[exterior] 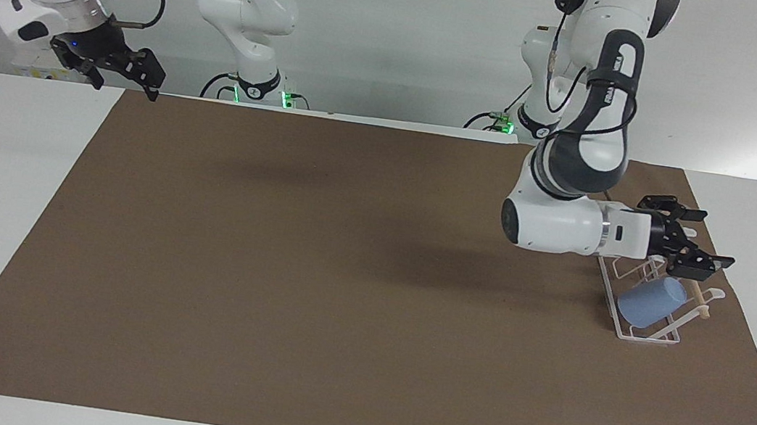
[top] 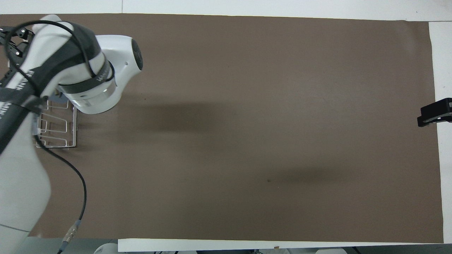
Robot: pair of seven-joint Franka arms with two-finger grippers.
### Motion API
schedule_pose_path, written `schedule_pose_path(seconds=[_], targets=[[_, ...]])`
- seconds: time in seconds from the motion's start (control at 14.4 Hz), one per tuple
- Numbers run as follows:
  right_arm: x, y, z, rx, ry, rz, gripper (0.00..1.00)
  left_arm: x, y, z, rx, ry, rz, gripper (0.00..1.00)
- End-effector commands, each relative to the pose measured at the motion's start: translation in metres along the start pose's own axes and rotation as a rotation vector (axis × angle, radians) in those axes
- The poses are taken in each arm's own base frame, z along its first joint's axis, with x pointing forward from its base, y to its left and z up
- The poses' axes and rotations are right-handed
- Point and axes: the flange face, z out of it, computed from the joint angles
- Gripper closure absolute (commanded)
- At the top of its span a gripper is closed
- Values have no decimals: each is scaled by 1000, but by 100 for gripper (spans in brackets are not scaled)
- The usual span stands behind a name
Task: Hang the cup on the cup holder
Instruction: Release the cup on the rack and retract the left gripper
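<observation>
cup (exterior: 652,301) seen hung tilted on cup holder (exterior: 651,333), at left arm's end of table; left gripper (exterior: 698,240) held over holder, fingers spread wide, empty; right gripper (exterior: 126,73) parked raised at right arm's end, fingers apart, nothing held

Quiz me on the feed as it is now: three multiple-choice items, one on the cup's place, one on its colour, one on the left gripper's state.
1. Where is the cup?
A. on the cup holder
B. on the brown mat mid-table
C. in the right gripper

2. What colour is the cup?
A. red
B. light blue
C. green

3. What is the left gripper doing?
A. gripping the cup
B. open and empty over the holder
C. resting on the mat

Answers:
1 A: it sits tilted on the holder's prongs.
2 B: its wall reads pale blue.
3 B: the fingers are spread, the cup below them.
</observation>
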Motion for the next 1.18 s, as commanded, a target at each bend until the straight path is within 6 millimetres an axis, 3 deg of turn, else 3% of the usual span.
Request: schedule_pose_path(seconds=[0.0, 0.28, 0.42, 0.56, 0.7, 0.83, 0.97, 1.11], targets=[[-5, 0, -2, 3, -2, 11, 0, 36, 1, 59, 36, -115, 17, 0], [-5, 1, -2, 3, -2, 12, 0, 52, -6, 103, 60, -408, 91, 0], [-5, 1, -2, 3, -2, 12, 0, 36, -10, 111, 40, -528, 168, 0], [-5, 0, -2, 3, -2, 11, 0, 23, -14, 122, 24, -789, 344, 0], [-5, 0, -2, 3, -2, 11, 0, 19, -18, 140, -23, -934, 487, 0], [-5, 1, -2, 3, -2, 12, 0, 21, -15, 133, -144, -1063, 620, 0], [-5, 1, -2, 3, -2, 12, 0, 37, -15, 122, -317, -1215, 740, 0], [-5, 0, -2, 3, -2, 11, 0, 49, -20, 130, -433, -1284, 823, 0]])
